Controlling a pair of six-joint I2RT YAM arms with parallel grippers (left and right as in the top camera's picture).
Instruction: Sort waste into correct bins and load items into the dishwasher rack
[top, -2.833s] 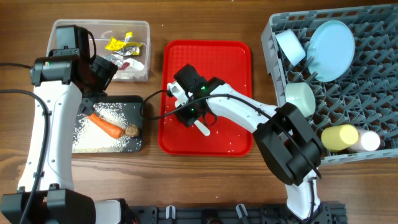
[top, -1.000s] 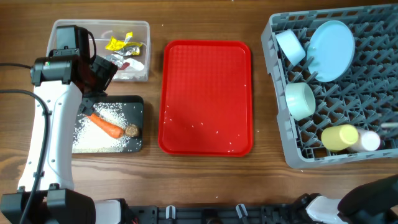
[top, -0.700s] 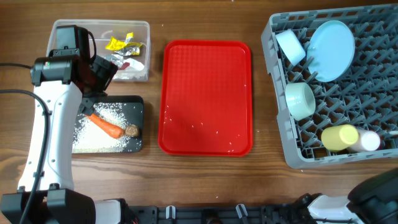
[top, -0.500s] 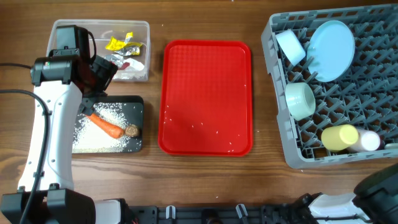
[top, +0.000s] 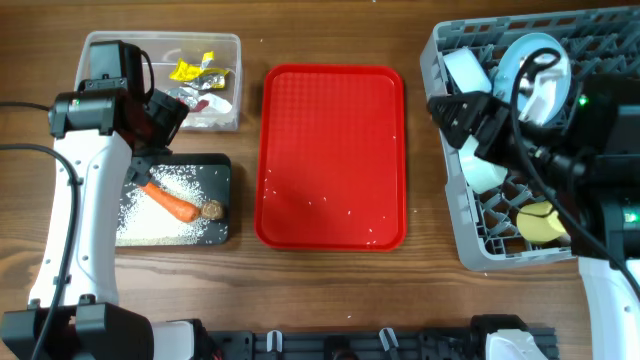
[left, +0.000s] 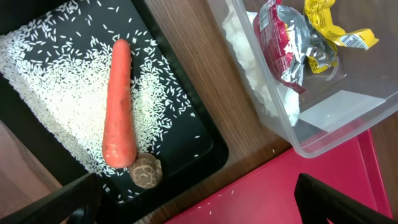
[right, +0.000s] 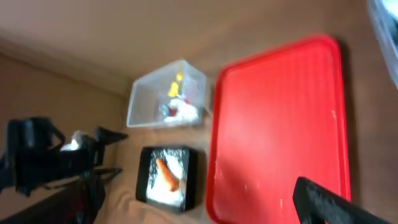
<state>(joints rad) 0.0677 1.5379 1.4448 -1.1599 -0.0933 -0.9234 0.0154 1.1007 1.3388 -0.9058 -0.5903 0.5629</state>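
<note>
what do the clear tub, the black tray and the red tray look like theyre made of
Clear tub: likely thin rigid plastic, glossy; the wrappers show through its walls.
Black tray: probably plastic, smooth and semi-gloss, with a moulded rounded rim.
Red tray: seems hard plastic, with a finely textured surface and a raised lip.

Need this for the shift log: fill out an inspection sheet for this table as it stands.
Surface: wooden table.
Job's things: clear tub holds wrappers and white paper; black tray holds rice, carrot, brown lump; rack holds plate, upper bowl, lower bowl, yellow cup; spoon and pink cup not made out.
Clutter: a few stray grains in the red tray.
Grippers: left gripper above the tub and black tray, jaws apart; right gripper over the rack, jaws apart, view blurred.
Cables: left arm cable runs down the arm; right arm cable loops over the plate.
Surroundings: black rail at the near edge.
</note>
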